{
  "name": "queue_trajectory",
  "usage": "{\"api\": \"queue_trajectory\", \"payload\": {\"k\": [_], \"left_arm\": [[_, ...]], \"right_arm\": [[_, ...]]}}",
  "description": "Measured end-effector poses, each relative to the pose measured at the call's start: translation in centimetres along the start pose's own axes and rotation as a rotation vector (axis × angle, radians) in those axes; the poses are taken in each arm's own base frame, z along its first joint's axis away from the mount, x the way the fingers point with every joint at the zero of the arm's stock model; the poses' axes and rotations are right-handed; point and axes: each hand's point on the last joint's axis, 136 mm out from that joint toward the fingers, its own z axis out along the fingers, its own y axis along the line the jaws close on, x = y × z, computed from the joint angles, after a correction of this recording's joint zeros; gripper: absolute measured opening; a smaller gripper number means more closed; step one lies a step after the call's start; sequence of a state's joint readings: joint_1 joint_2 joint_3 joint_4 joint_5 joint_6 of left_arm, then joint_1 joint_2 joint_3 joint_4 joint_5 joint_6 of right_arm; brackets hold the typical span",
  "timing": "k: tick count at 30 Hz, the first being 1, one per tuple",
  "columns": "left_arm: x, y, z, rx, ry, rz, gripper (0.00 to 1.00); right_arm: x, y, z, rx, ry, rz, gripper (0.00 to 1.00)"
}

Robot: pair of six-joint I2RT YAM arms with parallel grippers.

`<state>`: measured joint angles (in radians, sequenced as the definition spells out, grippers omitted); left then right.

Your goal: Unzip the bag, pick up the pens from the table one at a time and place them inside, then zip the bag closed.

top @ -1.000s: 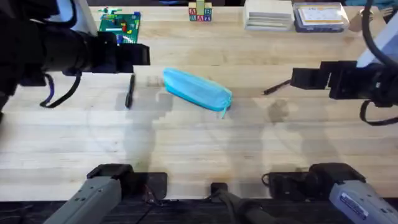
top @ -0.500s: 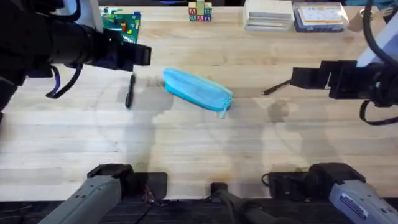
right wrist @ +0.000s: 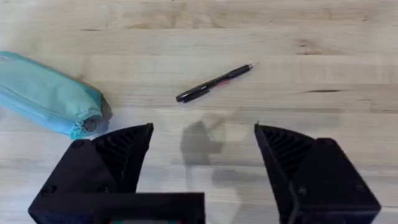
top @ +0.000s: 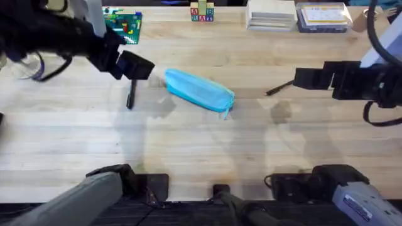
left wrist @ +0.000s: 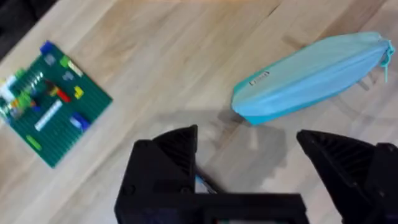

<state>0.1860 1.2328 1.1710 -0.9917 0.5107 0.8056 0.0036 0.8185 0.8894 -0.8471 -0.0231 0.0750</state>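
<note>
Left hand (top: 139, 66) swung toward bag (top: 198, 90), spread; right hand (top: 301, 78) spread; wood table (top: 201, 144).

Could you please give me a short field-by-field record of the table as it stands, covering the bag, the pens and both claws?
bag: turquoise pouch, lying mid-table, looks zipped shut
pen near left arm: black pen, on the table, left of the pouch
pen near right arm: dark pen, on the wood, right of the pouch
left claw: open, empty, above the table near the pouch's end
right claw: open, empty
</note>
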Motion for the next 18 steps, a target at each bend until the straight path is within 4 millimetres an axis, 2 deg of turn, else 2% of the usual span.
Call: {"api": "queue_trajectory", "payload": {"k": [3, 7, 12, 14, 15, 16, 18], "left_arm": [[-1.2, 0.4, 0.4, 0.055, -0.015, 0.052, 0.991], [-3.1, 2.4, 1.3, 0.051, -0.06, 0.12, 0.992], [-3.1, 3.4, 2.8, 0.059, -0.061, 0.138, 0.992], [-4.3, 4.0, 3.2, 0.054, -0.116, 0.176, 0.992], [-4.4, 4.0, 3.1, 0.057, -0.125, 0.19, 0.992], [-4.4, 1.4, 3.4, 0.181, -0.2, 0.434, 0.99], [-4.3, 1.4, 4.0, 0.202, -0.213, 0.443, 0.991]], "right_arm": [[0.0, 0.0, 0.0, 0.0, 0.0, 0.0, 0.997], [0.0, 0.0, 0.0, 0.0, 0.0, 0.0, 0.997], [0.0, 0.0, 0.0, 0.0, 0.0, 0.0, 0.998], [0.0, 0.0, 0.0, 0.0, 0.0, 0.0, 0.998], [0.0, 0.0, 0.0, 0.0, 0.0, 0.0, 0.998], [0.0, 0.0, 0.0, 0.0, 0.0, 0.0, 0.998], [0.0, 0.0, 0.0, 0.0, 0.0, 0.0, 0.998]]}}
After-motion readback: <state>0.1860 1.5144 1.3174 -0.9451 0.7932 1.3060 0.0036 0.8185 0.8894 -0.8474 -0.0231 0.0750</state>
